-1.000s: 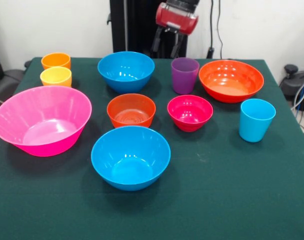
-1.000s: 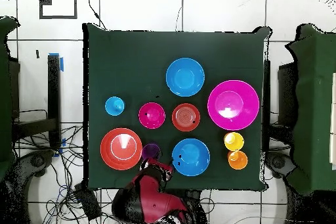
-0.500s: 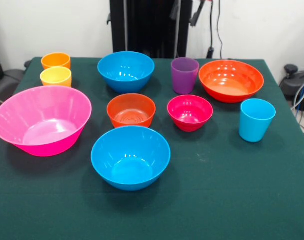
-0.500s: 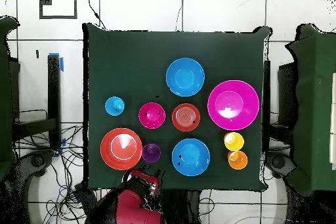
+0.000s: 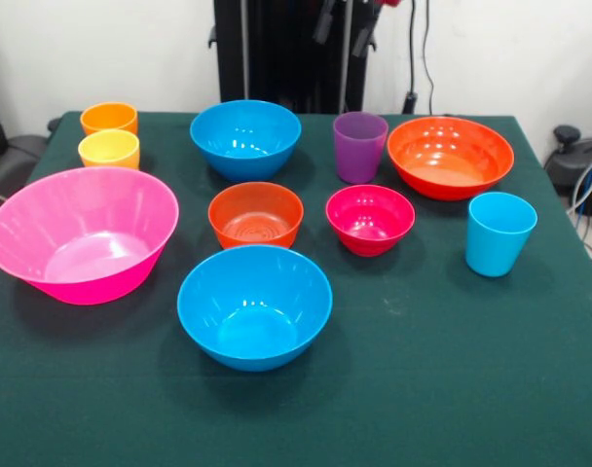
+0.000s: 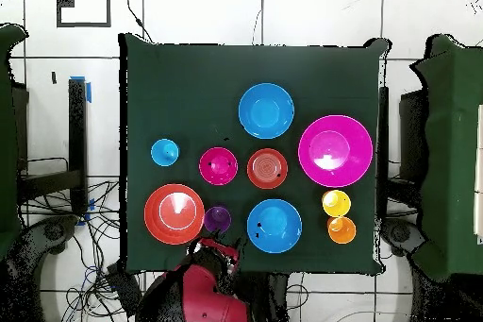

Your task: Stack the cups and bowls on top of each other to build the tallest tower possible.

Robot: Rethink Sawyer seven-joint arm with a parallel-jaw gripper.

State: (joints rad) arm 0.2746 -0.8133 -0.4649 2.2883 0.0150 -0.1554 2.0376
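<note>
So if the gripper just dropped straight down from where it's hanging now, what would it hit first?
Probably the purple cup. The gripper hangs high, fingers pointing down, about over the gap between that cup and the far blue bowl. Depth is unclear, so it could meet the green tablecloth instead.

Glossy plastic bowls (image 5: pixel 254 306), matt tablecloth (image 5: pixel 452 389)

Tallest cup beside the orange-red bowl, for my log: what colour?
Purple cup, clearest in the front view.

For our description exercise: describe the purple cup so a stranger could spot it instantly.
In the front view, find the wide orange-red bowl at the green table's far right. The purple cup stands just left of it, the only purple thing, taller and narrower than its neighbours.
</note>
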